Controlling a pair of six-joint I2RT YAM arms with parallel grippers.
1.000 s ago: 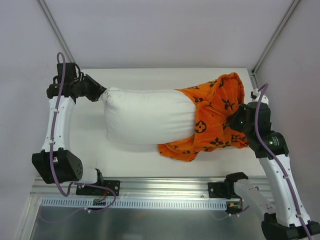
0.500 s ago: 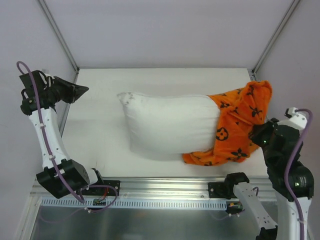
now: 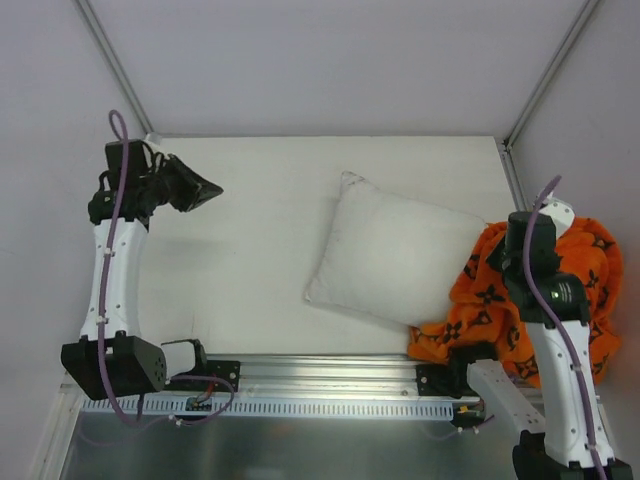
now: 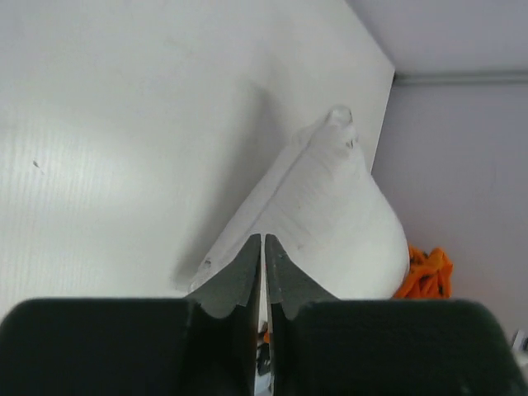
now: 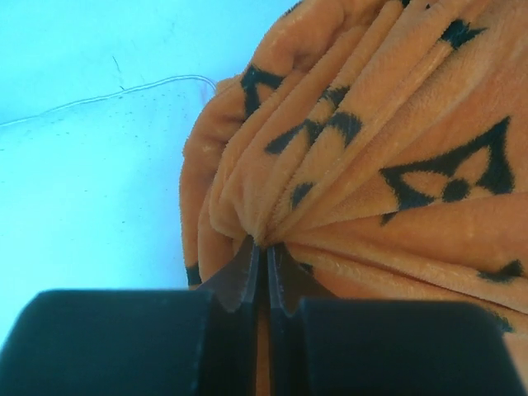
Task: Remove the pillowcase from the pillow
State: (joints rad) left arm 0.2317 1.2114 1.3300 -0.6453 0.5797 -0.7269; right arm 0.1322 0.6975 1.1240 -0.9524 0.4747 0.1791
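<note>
The right gripper (image 5: 264,246) pinches a bunch of the pillowcase (image 5: 371,148), which hangs past the tabletop (image 3: 250,230) edge beside the bare pillow (image 3: 395,255). Released here, it could slide off or snag the arm. The left gripper (image 4: 262,247) is closed and empty.

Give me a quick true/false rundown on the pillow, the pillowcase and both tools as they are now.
1. The pillow is almost wholly out of the pillowcase. True.
2. The right tool is shut on pillowcase fabric. True.
3. The left tool grips a pillow corner. False: it is shut on nothing, away from the pillow.
4. The pillowcase is plain blue. False: it is orange with black motifs.
</note>
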